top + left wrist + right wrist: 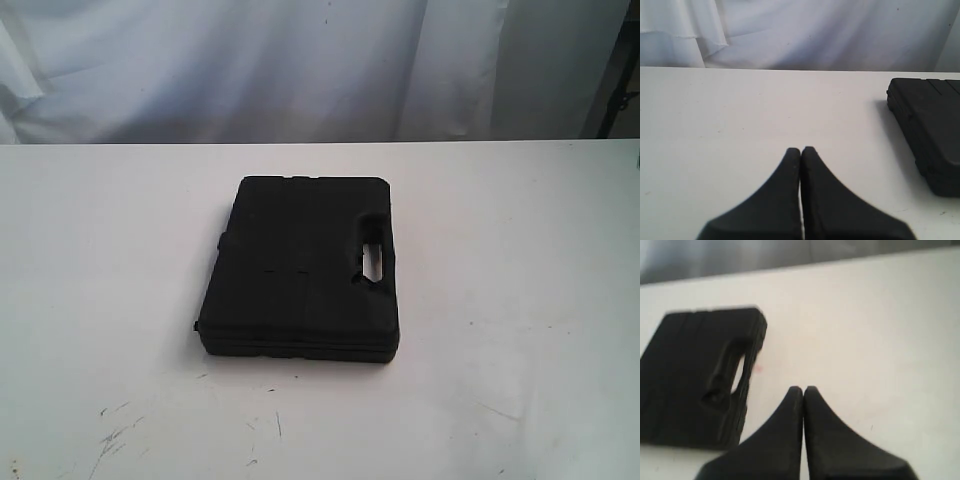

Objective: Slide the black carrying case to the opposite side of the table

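The black case lies flat near the middle of the white table, its handle with the oval slot on its right side. Neither arm shows in the exterior view. In the left wrist view my left gripper is shut and empty above bare tabletop, with a corner of the case off to one side and apart from it. In the right wrist view my right gripper is shut and empty too, high above the table and well away from the handle side of the case.
Dark scuff marks mark the table near its front edge left of the case. A small pink spot sits on the table beside the case's handle edge. A pale draped cloth hangs behind the table's far edge.
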Tool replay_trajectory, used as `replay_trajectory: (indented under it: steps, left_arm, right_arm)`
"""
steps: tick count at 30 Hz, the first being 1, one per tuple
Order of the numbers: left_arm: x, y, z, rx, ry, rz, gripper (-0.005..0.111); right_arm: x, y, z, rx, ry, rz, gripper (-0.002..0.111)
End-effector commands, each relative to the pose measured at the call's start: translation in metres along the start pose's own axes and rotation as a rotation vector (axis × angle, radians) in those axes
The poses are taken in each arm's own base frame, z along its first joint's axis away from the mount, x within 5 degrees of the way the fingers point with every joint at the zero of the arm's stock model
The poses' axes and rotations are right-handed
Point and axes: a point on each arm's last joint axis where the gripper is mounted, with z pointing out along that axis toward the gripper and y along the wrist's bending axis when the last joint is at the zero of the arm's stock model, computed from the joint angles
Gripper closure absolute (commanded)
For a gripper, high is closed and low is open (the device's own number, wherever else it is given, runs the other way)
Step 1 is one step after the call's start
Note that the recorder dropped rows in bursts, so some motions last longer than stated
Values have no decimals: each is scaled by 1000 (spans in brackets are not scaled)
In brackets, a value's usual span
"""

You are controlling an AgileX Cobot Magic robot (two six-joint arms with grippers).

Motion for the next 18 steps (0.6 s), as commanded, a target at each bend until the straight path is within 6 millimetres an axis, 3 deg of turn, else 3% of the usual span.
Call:
replay_trajectory:
  steps: [1,12,18]
  left_arm:
    - [1,0,0,4,-4,5,107]
    - [1,0,0,4,-4,5,107]
    - [1,0,0,4,-4,5,107]
  right_arm:
    - [11,4,20,-18,218,28,108]
    - [5,8,26,-48,207,52,108]
    - [-17,24,49,-78,300,20,108]
